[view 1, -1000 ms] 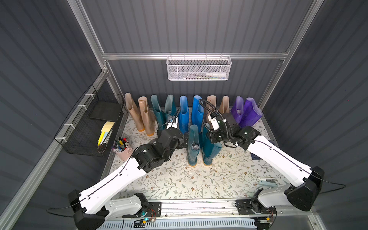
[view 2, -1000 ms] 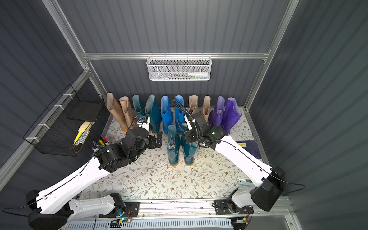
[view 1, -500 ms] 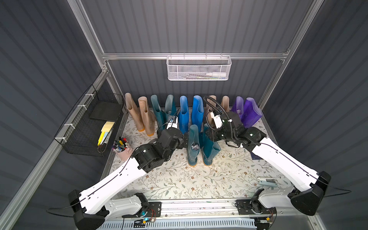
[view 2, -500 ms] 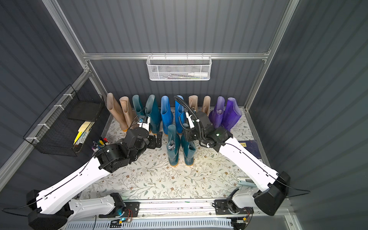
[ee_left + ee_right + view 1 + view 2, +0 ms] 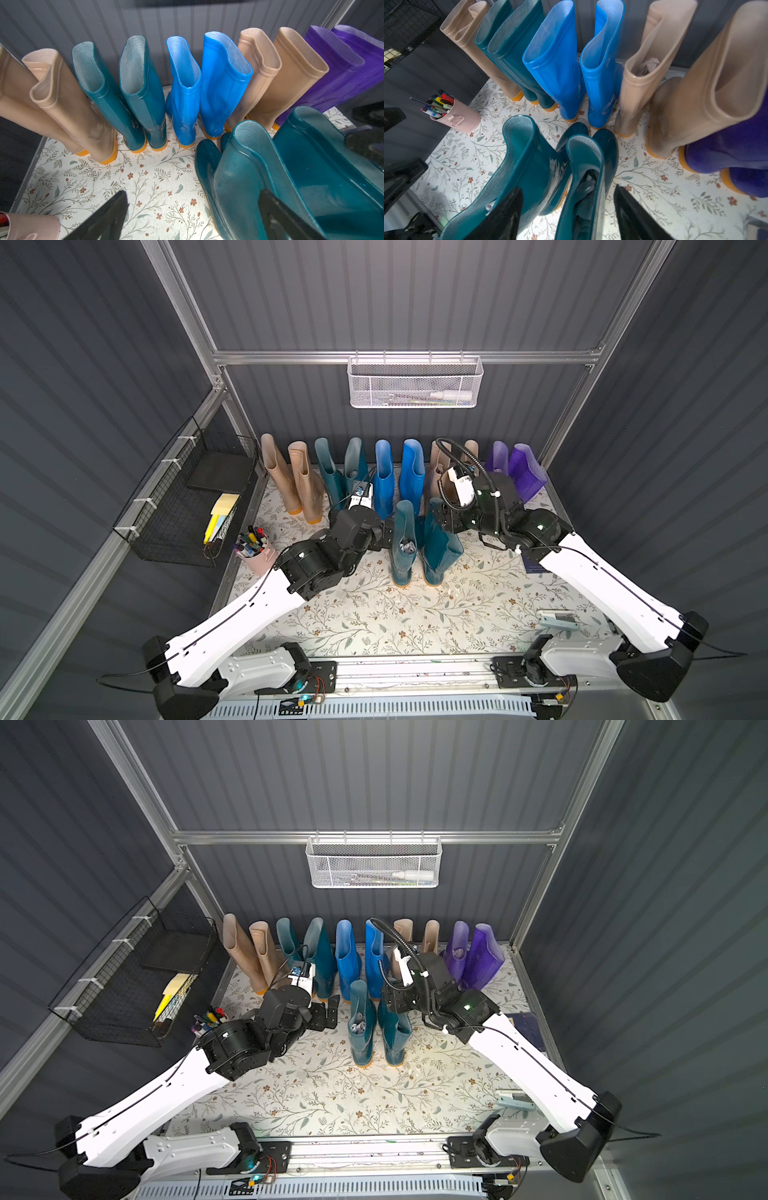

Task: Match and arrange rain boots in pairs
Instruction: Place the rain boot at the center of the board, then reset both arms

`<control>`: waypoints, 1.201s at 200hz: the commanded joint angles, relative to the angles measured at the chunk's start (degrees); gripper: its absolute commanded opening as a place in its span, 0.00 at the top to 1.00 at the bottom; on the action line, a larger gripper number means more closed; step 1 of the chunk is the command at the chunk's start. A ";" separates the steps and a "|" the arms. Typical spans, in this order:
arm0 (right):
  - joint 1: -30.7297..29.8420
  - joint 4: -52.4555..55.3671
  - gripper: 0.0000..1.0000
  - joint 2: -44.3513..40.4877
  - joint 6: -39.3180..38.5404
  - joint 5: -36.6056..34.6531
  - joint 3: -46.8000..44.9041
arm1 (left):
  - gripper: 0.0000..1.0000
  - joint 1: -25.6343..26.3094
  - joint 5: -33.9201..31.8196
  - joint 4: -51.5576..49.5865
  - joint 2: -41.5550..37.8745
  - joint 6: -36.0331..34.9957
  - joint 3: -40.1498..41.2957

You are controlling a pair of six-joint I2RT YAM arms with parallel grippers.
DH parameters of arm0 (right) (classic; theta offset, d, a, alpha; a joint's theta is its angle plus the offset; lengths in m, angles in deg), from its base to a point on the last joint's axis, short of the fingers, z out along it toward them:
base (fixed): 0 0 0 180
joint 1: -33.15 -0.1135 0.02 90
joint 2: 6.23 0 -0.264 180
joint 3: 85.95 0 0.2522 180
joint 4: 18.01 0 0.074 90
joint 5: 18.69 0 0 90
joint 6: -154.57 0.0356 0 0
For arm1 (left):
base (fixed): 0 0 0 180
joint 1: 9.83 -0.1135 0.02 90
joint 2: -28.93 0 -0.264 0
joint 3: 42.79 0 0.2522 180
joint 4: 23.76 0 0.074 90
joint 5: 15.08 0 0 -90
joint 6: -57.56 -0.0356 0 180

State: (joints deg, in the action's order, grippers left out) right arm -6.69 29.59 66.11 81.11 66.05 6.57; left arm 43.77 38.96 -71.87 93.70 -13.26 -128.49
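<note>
Floral mat (image 5: pixel 415 614), two front teal boots (image 5: pixel 442 543) upright, toes toward back wall (image 5: pixel 415 302)

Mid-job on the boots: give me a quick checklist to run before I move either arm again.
1. Right gripper open, jaws either side of the right front teal boot shaft: ok.
2. Left gripper open, holding nothing: ok.
3. Left gripper clear of the left front teal boot: cannot tell.
4. Both front teal boots standing, side by side: ok.
5. Back row paired by colour: ok.
</note>
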 commanded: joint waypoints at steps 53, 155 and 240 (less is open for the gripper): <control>5.54 -1.70 0.01 -5.53 -3.96 -2.16 -1.05 | 0.00 0.08 -4.84 4.18 3.73 -11.23 -7.08; 25.36 -4.87 0.01 -16.90 0.05 7.93 -9.00 | 0.00 -15.60 1.95 3.93 9.79 -12.57 -19.58; 47.44 -24.42 0.01 -26.76 9.99 22.08 -32.08 | 0.00 -28.34 9.30 10.64 5.14 -7.01 -1.20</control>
State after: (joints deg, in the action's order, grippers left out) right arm 37.22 13.14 41.52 86.90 83.71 -21.67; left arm 17.50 44.68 -64.57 100.82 -22.70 -136.36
